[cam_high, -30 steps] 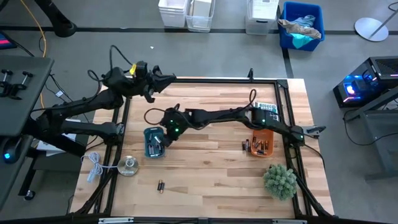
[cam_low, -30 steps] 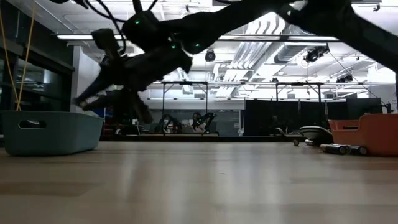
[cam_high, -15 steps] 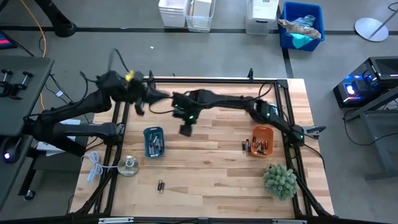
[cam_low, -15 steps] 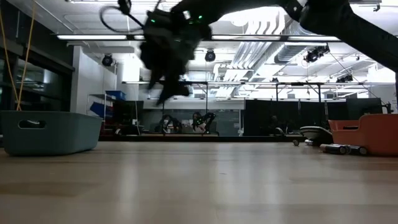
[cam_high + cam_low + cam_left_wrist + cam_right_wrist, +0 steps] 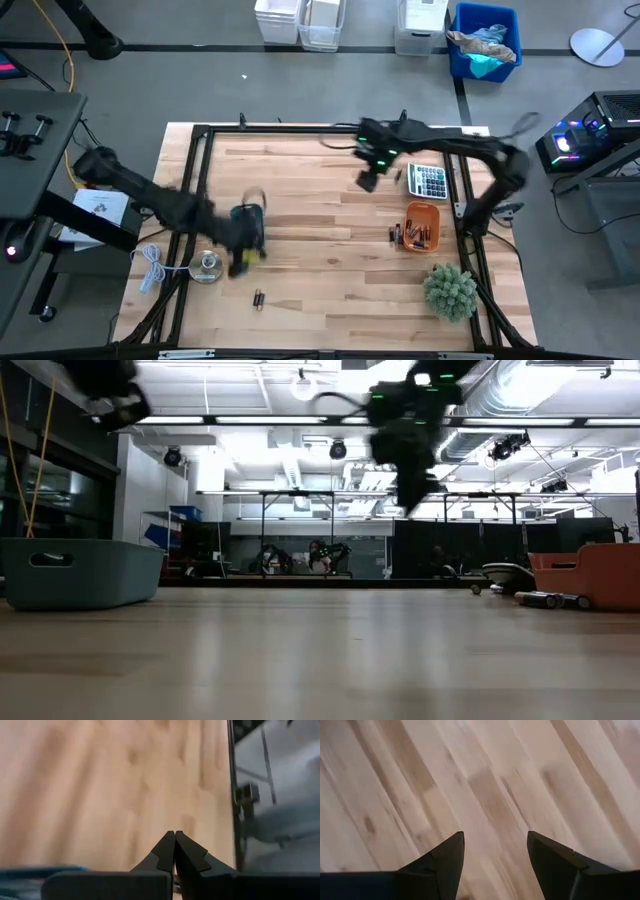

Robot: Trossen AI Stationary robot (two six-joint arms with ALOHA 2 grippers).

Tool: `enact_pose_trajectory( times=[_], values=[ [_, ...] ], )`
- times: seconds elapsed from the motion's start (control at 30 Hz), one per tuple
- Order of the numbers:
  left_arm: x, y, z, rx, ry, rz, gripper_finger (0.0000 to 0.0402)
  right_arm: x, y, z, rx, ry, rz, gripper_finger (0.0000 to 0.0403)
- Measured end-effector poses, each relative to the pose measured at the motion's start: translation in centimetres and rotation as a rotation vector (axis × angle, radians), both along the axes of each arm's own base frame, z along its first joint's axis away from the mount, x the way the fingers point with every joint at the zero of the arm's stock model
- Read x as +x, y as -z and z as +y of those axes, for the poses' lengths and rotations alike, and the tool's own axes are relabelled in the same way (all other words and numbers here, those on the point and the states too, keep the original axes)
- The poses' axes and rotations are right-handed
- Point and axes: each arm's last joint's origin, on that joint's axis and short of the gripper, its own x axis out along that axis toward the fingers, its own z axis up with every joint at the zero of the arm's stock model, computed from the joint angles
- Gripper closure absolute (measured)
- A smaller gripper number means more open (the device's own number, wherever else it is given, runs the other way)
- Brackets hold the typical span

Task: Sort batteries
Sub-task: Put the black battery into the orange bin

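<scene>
Several batteries lie in the orange tray (image 5: pixel 421 224) at the right, with a few (image 5: pixel 395 234) on the wood beside it and two loose batteries (image 5: pixel 258 298) near the front edge. The blue tray (image 5: pixel 243 213) stands at the left. My left gripper (image 5: pixel 240 262) (image 5: pixel 174 834) is shut and empty, at the blue tray's near side. My right gripper (image 5: pixel 367 183) (image 5: pixel 495 837) hangs open and empty over bare wood at the far middle, high above the table in the low view (image 5: pixel 410 455).
A grey calculator (image 5: pixel 430 181) lies at the far right behind the orange tray. A green plant (image 5: pixel 450 290) stands at the near right corner. A small silvery object (image 5: pixel 207 267) and a white cable (image 5: pixel 152 268) lie at the near left. A black frame (image 5: pixel 300 128) rims the table.
My right gripper has risen from over the blue tray and swung toward the table's right and far edge. My left gripper has swept from the far left corner toward the near edge and now stands by the blue tray.
</scene>
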Motion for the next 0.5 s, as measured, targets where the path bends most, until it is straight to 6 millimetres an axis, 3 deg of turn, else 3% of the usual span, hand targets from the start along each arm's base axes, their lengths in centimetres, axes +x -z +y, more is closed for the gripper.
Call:
enact_pose_trajectory(
  times=[0.13,0.23,0.4,0.5],
  values=[
    [1.7,3.2,-5.7,-0.143,-0.048,0.100,0.0402,-5.7,1.2,2.1,0.003,0.098,-0.048,0.0193],
    [3.0,5.2,-8.7,-0.243,-0.173,0.229,0.0402,-8.6,2.4,4.0,0.011,0.133,-0.101,0.0193],
    [4.7,6.5,-10.8,-0.335,-0.426,0.495,0.0397,-11.8,4.7,6.0,0.063,0.185,-0.148,0.0192],
    [5.2,6.7,-11.3,-0.348,-0.549,0.600,0.0374,-12.9,5.8,6.7,0.098,0.205,-0.134,0.0192]
  ],
)
